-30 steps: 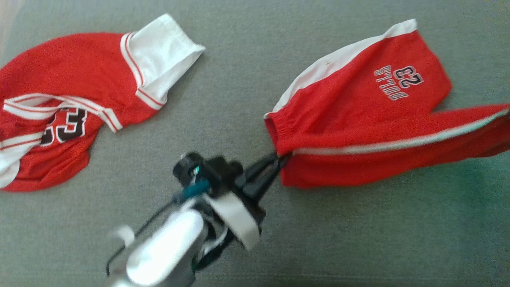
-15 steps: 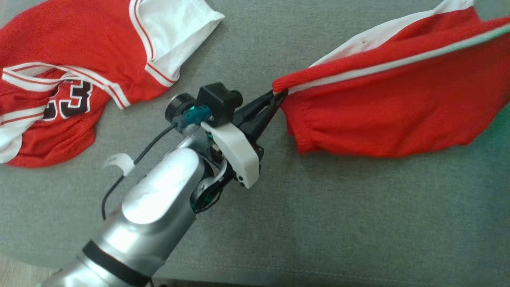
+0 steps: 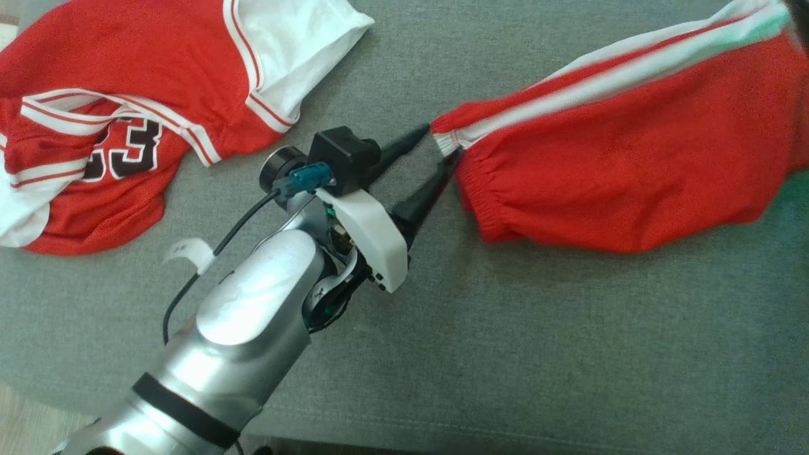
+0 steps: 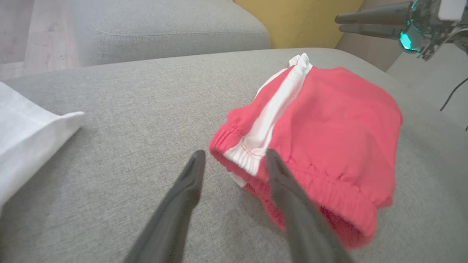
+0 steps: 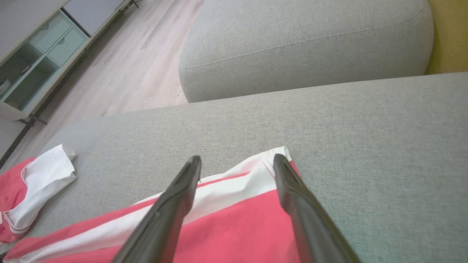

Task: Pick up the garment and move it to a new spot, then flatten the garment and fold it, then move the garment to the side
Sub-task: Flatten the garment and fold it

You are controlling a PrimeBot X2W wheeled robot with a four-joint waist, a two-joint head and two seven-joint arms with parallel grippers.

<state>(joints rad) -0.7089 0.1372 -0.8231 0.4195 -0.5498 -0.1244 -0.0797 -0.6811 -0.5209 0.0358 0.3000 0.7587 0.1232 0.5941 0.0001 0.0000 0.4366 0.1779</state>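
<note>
The garment, red shorts (image 3: 619, 183) with a white side stripe, lies folded over on the grey sofa seat (image 3: 505, 347). My left gripper (image 3: 441, 144) is open at the shorts' elastic waistband corner, one finger on each side of the white stripe end, with nothing gripped. The left wrist view shows the shorts (image 4: 329, 120) just past that gripper (image 4: 234, 155). My right gripper (image 5: 237, 159) is open too, its fingers spread above the far striped corner of the shorts (image 5: 237, 233). It also appears in the left wrist view as the right gripper (image 4: 365, 22), above the shorts' far end.
A red and white jersey (image 3: 114, 76) lies crumpled at the seat's left; its white sleeve (image 4: 22, 138) shows beside my left gripper. A second grey cushion (image 5: 292, 44) lies beyond. Wooden floor (image 5: 120, 73) and a cabinet (image 5: 33, 54) are off the sofa's edge.
My left gripper has opened and let go of the waistband corner. The shorts were folded over on themselves, hiding the printed side, and now rest on the seat. The head camera has shifted.
</note>
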